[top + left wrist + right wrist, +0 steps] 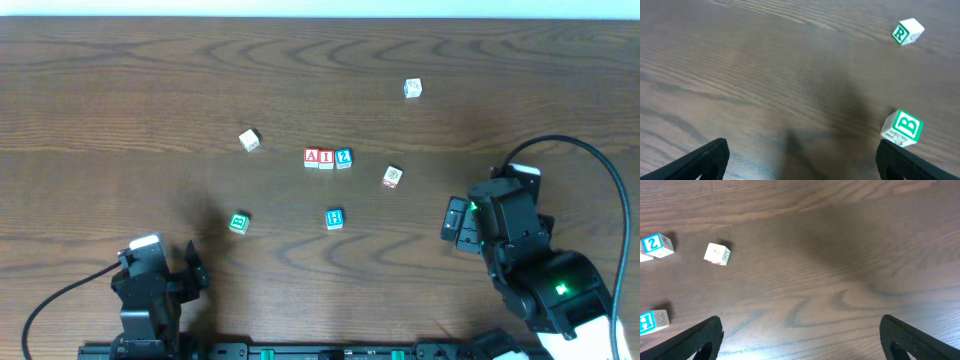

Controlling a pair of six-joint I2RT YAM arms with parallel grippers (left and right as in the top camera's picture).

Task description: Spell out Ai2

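Overhead, row: the A block (311, 157), I block (326, 157) and 2 block (343, 157) are seen touching side by side at mid-table. The first two are red-lettered and the third blue, and the word is judged already spelled.
Overhead, arms: the left gripper (192, 270) and right gripper (457, 221) are held well apart from the row, probably so that it is not disturbed.
Left wrist, tool: the fingers are spread, with nothing between them.
Left wrist, blocks: a green B block (902, 127) is seen near the right-hand finger and an R block (907, 31) farther off. The row is not shown.
Right wrist, tool: the jaws are spread wide and empty.
Right wrist, task thing: the 2 block is caught at the left edge, numeral up, with a pale block (717, 254) near it and an H block (652, 321) below.
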